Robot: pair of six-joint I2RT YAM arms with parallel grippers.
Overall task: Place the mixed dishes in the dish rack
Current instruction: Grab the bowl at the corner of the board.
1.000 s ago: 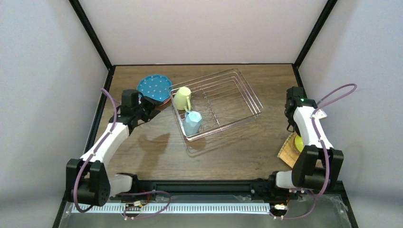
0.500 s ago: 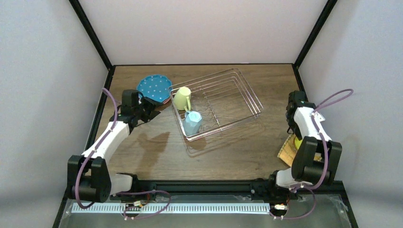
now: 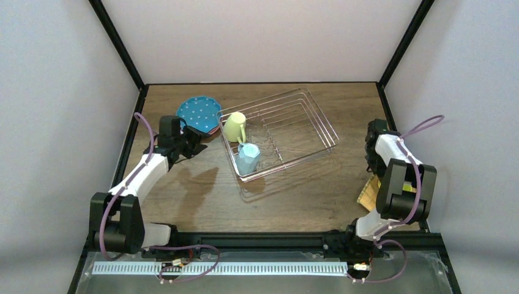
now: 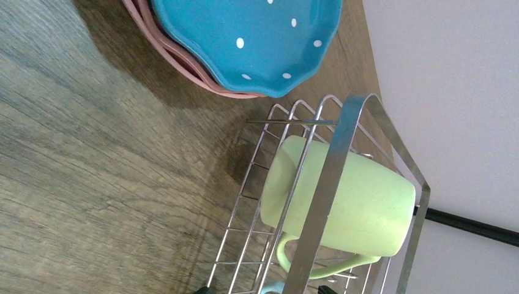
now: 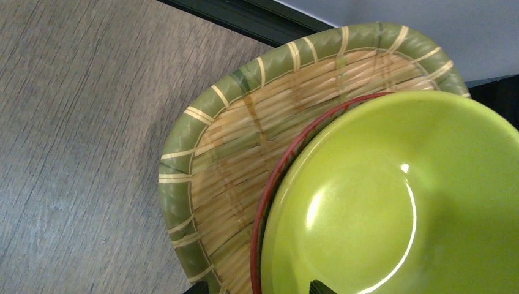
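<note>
The dish rack [image 3: 287, 125] is a silvery wire basket at mid-table; a pale green mug [image 3: 234, 127] and a light blue mug [image 3: 248, 158] lie inside it. Left of it, a blue dotted plate [image 3: 199, 113] sits on a pink plate [image 4: 183, 66]. My left gripper [image 3: 196, 146] hovers open just left of the rack, below the plates; its wrist view looks along the rack wires [image 4: 245, 202] at the green mug [image 4: 343, 205]. My right gripper [image 5: 260, 288] is open over a woven tan plate [image 5: 238, 153] holding a red-rimmed bowl [image 5: 273, 184] with a lime bowl [image 5: 398, 202] nested in it.
The woven plate [image 3: 368, 195] lies at the table's right edge beside the black frame rail, mostly hidden under the right arm. Enclosure walls close in on both sides and at the back.
The right arm has folded back toward its base, bringing its wrist lower over the woven plate. The left gripper has crept slightly right, toward the rack.
</note>
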